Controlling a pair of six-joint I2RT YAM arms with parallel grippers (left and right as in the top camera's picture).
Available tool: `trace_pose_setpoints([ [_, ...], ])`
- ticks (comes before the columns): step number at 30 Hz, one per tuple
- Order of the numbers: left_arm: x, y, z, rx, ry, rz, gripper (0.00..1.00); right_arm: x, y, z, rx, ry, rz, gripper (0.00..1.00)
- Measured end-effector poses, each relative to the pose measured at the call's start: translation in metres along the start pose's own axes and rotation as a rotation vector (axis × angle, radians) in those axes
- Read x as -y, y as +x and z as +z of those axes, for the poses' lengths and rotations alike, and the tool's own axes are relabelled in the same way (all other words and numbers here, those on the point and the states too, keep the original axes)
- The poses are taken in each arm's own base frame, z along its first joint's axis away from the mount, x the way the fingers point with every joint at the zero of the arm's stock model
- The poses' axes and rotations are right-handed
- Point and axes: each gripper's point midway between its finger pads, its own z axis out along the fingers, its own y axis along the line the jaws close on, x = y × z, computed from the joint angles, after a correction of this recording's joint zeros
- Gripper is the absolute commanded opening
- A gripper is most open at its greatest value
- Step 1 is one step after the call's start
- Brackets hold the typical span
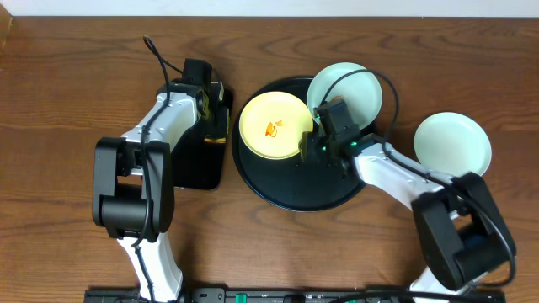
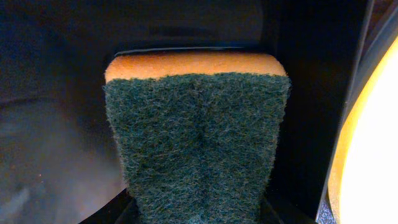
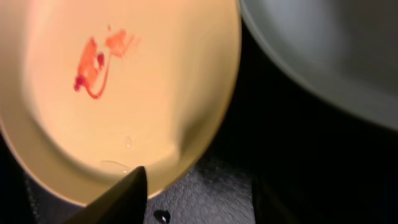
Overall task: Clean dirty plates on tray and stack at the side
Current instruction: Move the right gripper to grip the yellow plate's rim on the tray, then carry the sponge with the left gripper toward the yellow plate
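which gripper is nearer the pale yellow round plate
right. the right gripper is at the pale yellow round plate's right rim; the left gripper is off its left side, over the rectangular black tray, holding the green-and-orange sponge

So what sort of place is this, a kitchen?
Probably a robotics test bench, not a kitchen: two robot arms stand at a wooden table, the left gripper holds a sponge, and small plates sit on a round black tray. No sink is in view.
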Motion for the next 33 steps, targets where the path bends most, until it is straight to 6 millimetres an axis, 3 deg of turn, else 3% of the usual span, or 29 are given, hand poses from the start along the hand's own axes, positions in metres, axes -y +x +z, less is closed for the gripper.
trace_pose_setpoints([
  [6,0.0,0.002,0.0,-0.008,-0.001,-0.001,0.48,-0.008,0.008,0.008,-0.018,-0.013,0.017,0.18],
  [11,0.0,0.005,0.0,-0.018,-0.002,-0.002,0.48,-0.005,0.012,0.007,-0.041,0.002,0.026,0.09],
  [18,0.0,0.004,-0.007,-0.012,-0.002,-0.002,0.48,0.0,0.022,0.006,-0.082,0.024,0.034,0.08],
  [24,0.004,-0.004,-0.032,0.044,0.0,0.006,0.43,0.002,0.027,0.001,-0.104,0.039,0.02,0.06],
  [30,0.003,-0.007,-0.048,0.072,-0.014,0.008,0.31,0.007,0.021,-0.025,-0.074,0.095,-0.005,0.01],
  [33,0.002,-0.005,-0.05,0.069,-0.018,0.009,0.31,0.012,0.015,-0.041,-0.039,0.135,-0.01,0.01],
])
